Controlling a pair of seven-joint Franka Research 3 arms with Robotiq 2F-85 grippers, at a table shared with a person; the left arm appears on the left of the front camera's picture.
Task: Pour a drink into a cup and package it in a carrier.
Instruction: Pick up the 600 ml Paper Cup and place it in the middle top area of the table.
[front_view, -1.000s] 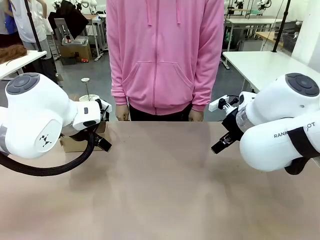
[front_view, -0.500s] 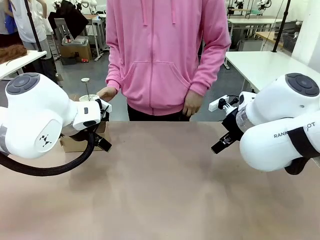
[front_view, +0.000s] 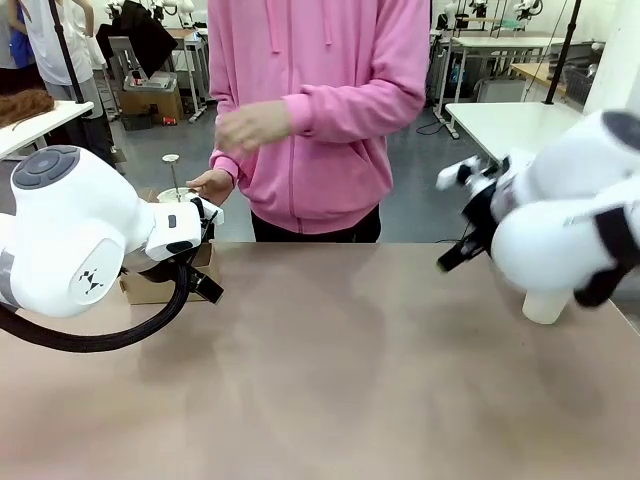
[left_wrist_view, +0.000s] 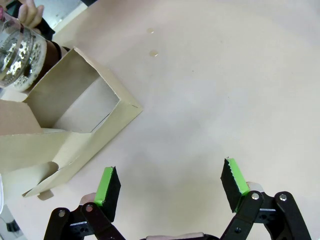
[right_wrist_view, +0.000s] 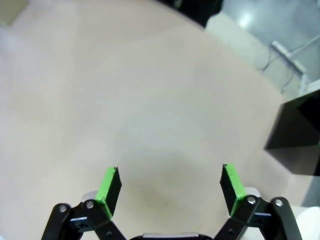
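Both grippers gape wide and empty: the left gripper (left_wrist_view: 171, 184) beside a cardboard box (left_wrist_view: 75, 115), the right gripper (right_wrist_view: 170, 184) over bare table (right_wrist_view: 125, 100). I judge nothing poured yet (the cup (front_view: 545, 306) stands apart, at the right); a person's hand (front_view: 213, 184) is at the pot (left_wrist_view: 14, 50).

Hoodie (front_view: 320, 100): plain pink. Table (front_view: 330, 380): dull tan, no pattern. Left arm (front_view: 70, 240), right arm (front_view: 570, 220): white. Left gripper (left_wrist_view: 170, 182), right gripper (right_wrist_view: 170, 182): black, pads bright green (both pairs). Cardboard box (left_wrist_view: 75, 125): pale brown. Press pot (left_wrist_view: 17, 50): clear glass, chrome, dotted disc. Cup (front_view: 546, 305): white.
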